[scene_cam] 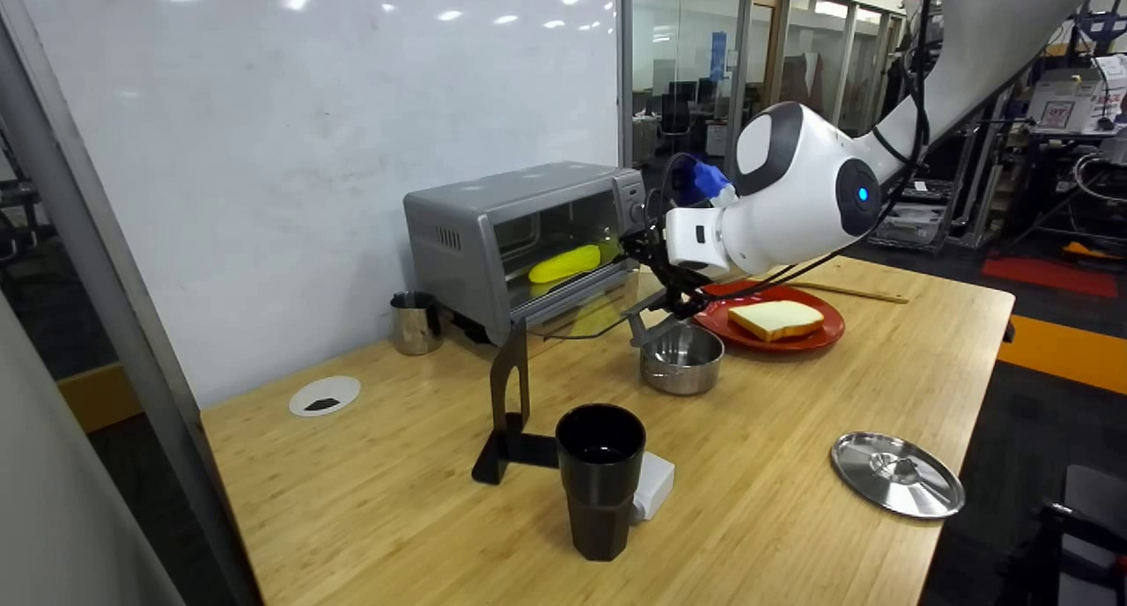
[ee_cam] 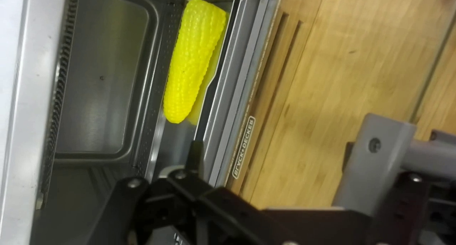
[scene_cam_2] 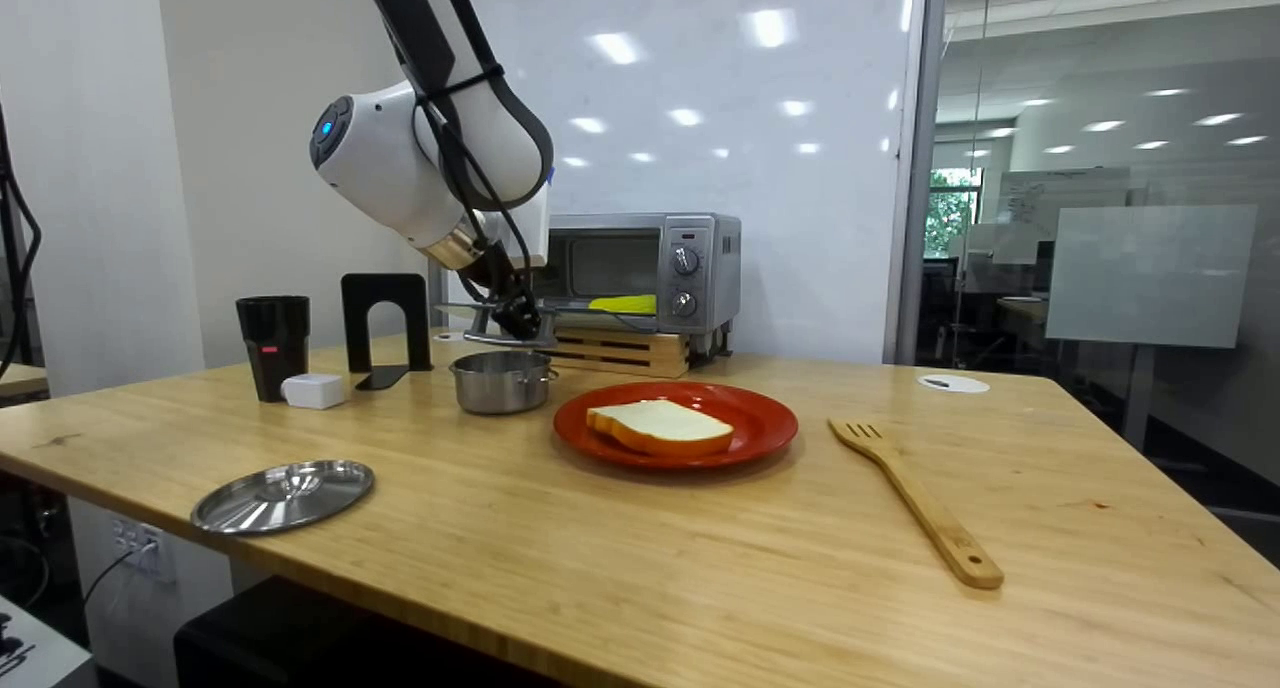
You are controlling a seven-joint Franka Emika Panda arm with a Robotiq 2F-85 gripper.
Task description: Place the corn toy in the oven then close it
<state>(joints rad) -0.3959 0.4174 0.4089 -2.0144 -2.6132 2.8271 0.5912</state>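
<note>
The yellow corn toy [ee_cam: 192, 60] lies inside the silver-grey oven [scene_cam: 453, 254], close to the front opening. Both exterior views show the corn toy [scene_cam: 565, 264] [scene_cam_2: 622, 304] through that opening. The oven door is lowered, its glass sticking out toward the front, with a grey handle [scene_cam: 653, 326] at its outer edge. My gripper [ee_cam: 272, 154] stands open over the lowered door, apart from the corn toy. One black finger [ee_cam: 195, 156] is beside the oven opening; the other is near the handle, partly hidden by it. Whether it touches the handle I cannot tell.
A steel pot [scene_cam: 682, 364] stands just below the door handle. Near it lies a red plate [scene_cam_2: 765, 428] with a bread slice [scene_cam_2: 665, 428]. A black stand [scene_cam: 511, 395], black cup [scene_cam: 600, 483], metal lid [scene_cam: 898, 474] and wooden fork [scene_cam_2: 930, 513] are also on the table.
</note>
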